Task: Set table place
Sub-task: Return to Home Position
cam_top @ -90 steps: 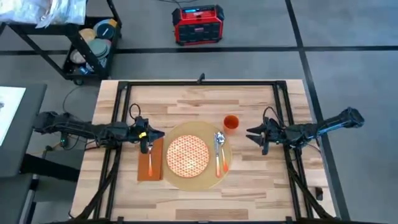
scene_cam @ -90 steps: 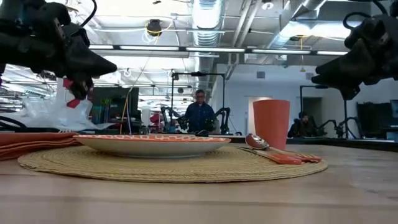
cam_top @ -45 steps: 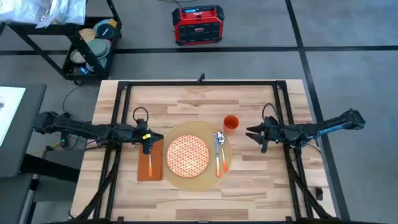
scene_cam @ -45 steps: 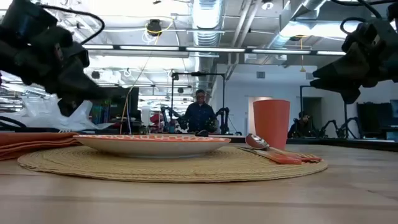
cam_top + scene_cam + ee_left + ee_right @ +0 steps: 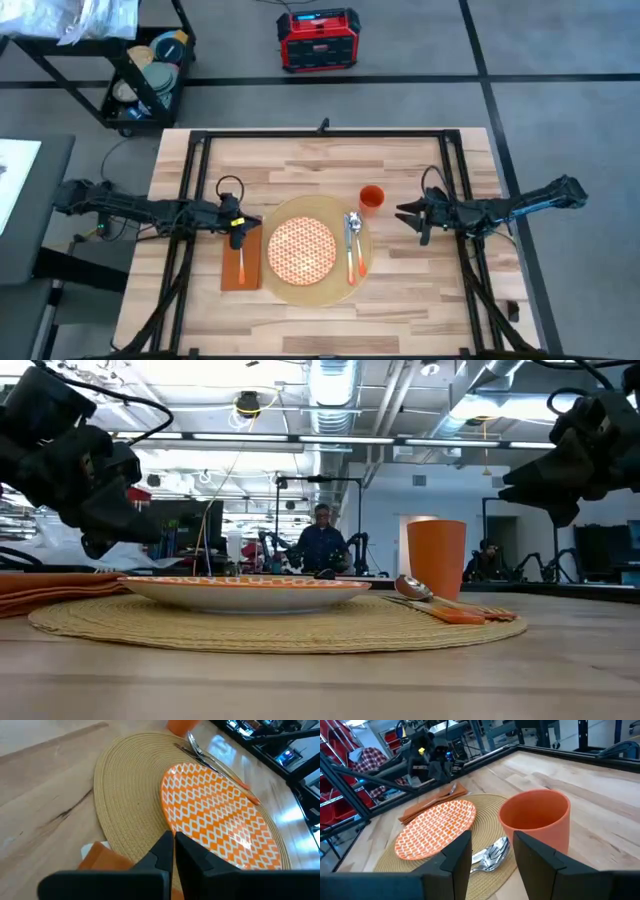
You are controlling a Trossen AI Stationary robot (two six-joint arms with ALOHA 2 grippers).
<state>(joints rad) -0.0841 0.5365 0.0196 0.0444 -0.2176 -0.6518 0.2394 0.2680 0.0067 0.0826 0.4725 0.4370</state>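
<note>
Left gripper, fingers clenched empty, hovered above the napkin at nine o'clock of the placemat, centred on the surface. The cup stood at one o'clock. Right gripper, fingers released, hung at two. Setting apparently complete, both arms needed only to retreat home.

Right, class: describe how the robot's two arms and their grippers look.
Both arms are slim, black and jointed, each with a looping black cable near the wrist. The left gripper carries a small yellow mark; the right gripper is plain dark. Their fingers are flat, angular blades.
</note>
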